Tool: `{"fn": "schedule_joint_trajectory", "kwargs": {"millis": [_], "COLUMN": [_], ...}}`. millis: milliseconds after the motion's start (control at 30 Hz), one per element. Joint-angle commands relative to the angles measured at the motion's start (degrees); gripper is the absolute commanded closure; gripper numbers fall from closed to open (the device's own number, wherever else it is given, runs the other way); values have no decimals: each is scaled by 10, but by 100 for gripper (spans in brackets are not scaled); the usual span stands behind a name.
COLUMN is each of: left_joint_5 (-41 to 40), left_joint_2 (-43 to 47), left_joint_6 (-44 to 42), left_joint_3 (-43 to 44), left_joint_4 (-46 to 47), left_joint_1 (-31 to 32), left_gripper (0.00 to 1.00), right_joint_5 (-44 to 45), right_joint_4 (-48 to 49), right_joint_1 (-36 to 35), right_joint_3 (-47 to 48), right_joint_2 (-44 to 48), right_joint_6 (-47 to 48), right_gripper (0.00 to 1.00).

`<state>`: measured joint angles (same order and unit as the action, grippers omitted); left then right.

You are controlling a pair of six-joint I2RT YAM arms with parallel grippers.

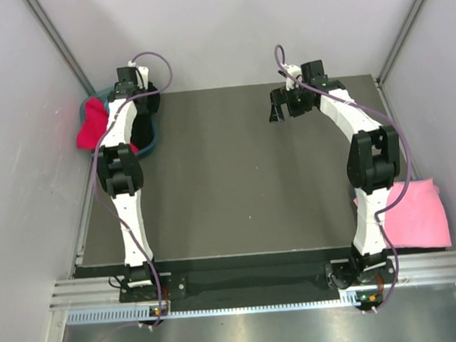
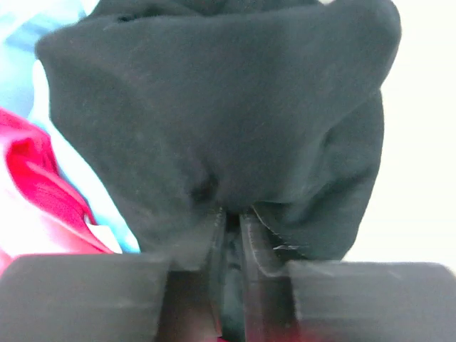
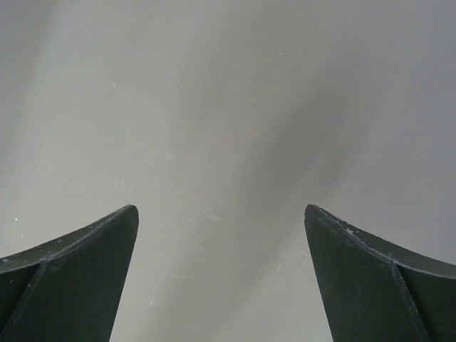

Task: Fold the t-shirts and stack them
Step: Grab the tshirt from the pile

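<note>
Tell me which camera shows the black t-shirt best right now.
Left wrist: the black t-shirt fills the frame, bunched in the left claw. Top external shows only a dark patch beneath the left arm; right wrist shows none of it.

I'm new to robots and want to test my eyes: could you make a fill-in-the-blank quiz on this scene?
The left end effector pinches a bunched shirt coloured ____.
The right end effector is ____, holding nothing.
The folded shirt beside the right arm is ____.
Missing words: black; open; pink.
</note>
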<state>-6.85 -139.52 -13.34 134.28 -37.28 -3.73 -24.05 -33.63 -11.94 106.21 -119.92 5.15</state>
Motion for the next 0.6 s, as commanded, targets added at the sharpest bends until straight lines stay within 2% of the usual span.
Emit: {"fn": "schedule_joint_trajectory", "kwargs": {"millis": [0, 33, 167, 267, 400, 567], "left_joint_5": [-4, -6, -19, -31, -34, -34], "left_joint_2": [-11, -9, 17, 73, 148, 242], "left_joint_6": [-6, -4, 1, 8, -5, -41], "left_joint_3": [31, 34, 33, 27, 19, 19], "left_joint_4": [25, 28, 34, 35, 44, 64], "left_joint_1": [-3, -2, -2, -1, 13, 56], "left_gripper": [90, 100, 100, 100, 100, 100], "right_joint_5": [-17, -15, -13, -24, 39, 89], "right_joint_4": [1, 2, 4, 13, 31, 116], "right_joint_1": [-8, -7, -8, -12, -38, -44], "right_joint_3": [29, 29, 26, 18, 15, -1], "right_joint_2": [-1, 0, 2, 10, 25, 47], "right_joint_6": [13, 16, 14, 16, 61, 47], "right_gripper": [0, 0, 0, 0, 0, 0]}}
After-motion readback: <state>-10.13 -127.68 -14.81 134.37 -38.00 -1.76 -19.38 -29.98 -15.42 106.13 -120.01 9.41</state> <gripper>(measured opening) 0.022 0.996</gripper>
